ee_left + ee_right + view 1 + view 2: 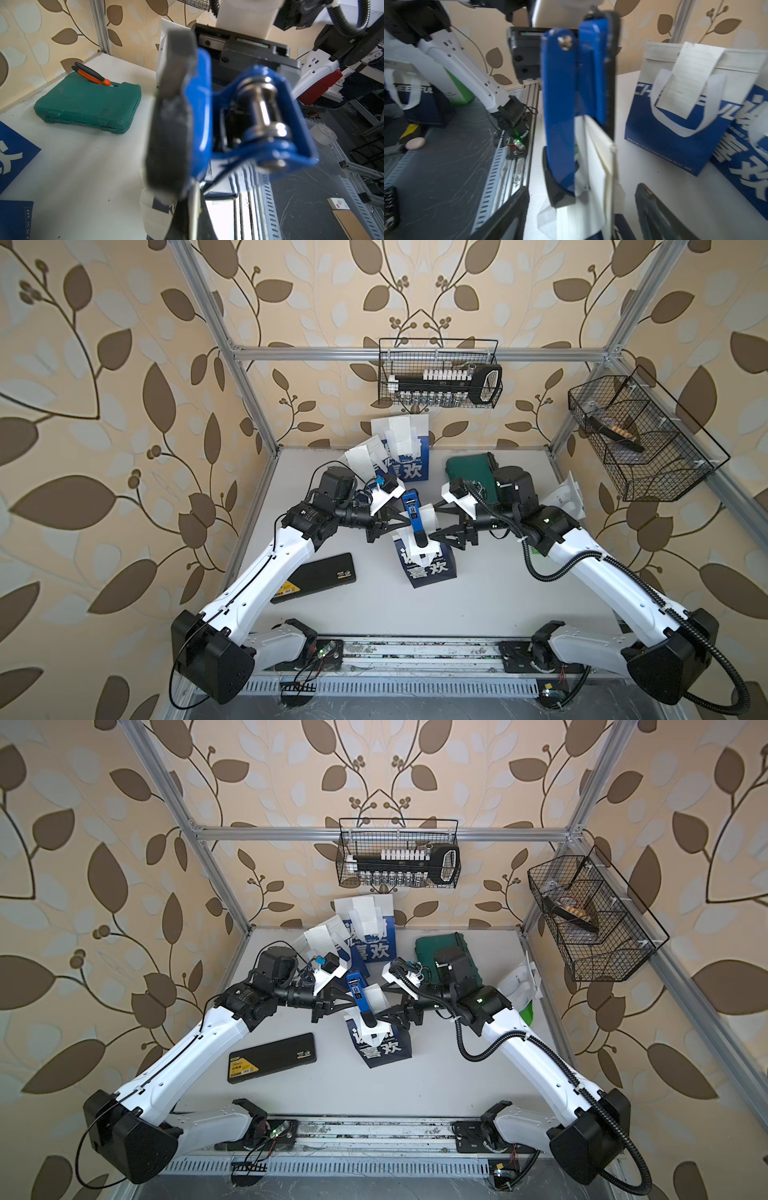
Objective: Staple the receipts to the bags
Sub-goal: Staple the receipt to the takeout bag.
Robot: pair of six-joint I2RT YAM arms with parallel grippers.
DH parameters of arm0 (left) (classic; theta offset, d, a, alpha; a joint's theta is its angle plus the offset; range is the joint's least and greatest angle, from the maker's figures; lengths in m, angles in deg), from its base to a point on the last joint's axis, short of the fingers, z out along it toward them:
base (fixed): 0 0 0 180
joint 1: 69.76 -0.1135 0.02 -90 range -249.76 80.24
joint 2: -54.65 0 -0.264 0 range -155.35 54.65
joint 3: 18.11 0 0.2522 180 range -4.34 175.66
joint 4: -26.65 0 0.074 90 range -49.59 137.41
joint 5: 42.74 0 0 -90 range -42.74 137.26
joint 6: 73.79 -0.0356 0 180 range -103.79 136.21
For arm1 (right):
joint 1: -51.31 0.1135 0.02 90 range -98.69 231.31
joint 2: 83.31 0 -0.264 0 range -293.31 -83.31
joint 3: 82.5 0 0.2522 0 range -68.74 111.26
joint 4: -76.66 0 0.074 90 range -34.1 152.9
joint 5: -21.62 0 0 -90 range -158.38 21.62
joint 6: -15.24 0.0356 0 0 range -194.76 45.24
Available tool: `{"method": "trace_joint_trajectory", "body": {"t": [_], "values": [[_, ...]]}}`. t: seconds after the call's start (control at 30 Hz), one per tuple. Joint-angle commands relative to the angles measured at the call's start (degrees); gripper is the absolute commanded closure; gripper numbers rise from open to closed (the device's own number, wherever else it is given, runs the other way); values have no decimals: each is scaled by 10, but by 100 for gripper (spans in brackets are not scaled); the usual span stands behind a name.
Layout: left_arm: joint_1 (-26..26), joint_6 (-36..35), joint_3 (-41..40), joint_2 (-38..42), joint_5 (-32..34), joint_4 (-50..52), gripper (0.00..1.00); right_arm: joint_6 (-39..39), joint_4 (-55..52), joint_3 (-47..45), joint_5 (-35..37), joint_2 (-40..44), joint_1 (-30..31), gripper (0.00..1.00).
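A blue stapler (413, 518) stands tilted over a small navy bag (430, 570) that stands upright mid-table in both top views. My left gripper (404, 521) is shut on the stapler's side; the left wrist view shows the stapler's hinge end (255, 122) close up. A receipt (593, 166) sits in the stapler's mouth, on the bag's top edge. My right gripper (434, 524) is open, its fingers (652, 207) on either side of the stapler's head without pressing it. More bags (409, 452) with receipts (685, 83) lean at the back.
A green plastic case (469, 472) with orange-handled pliers (91, 75) on it lies behind the right arm. A black case (320, 576) lies front left. A white-and-green bag (569, 497) stands at the right edge. Wire baskets (440, 373) (644, 439) hang on the frame.
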Motion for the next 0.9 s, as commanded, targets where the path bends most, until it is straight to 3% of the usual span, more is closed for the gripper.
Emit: {"method": "trace_joint_trajectory", "body": {"t": [0.0, 0.47, 0.87], "values": [[-3, -16, 34, 22, -45, -24, 100, -13, 0, 1, -62, -10, 19, 19], [4, -14, 40, 20, -55, -12, 100, -30, 58, 24, 16, -71, 45, 20], [5, -27, 37, 27, -41, 15, 100, -55, 28, 57, 47, -58, 4, 19]]}}
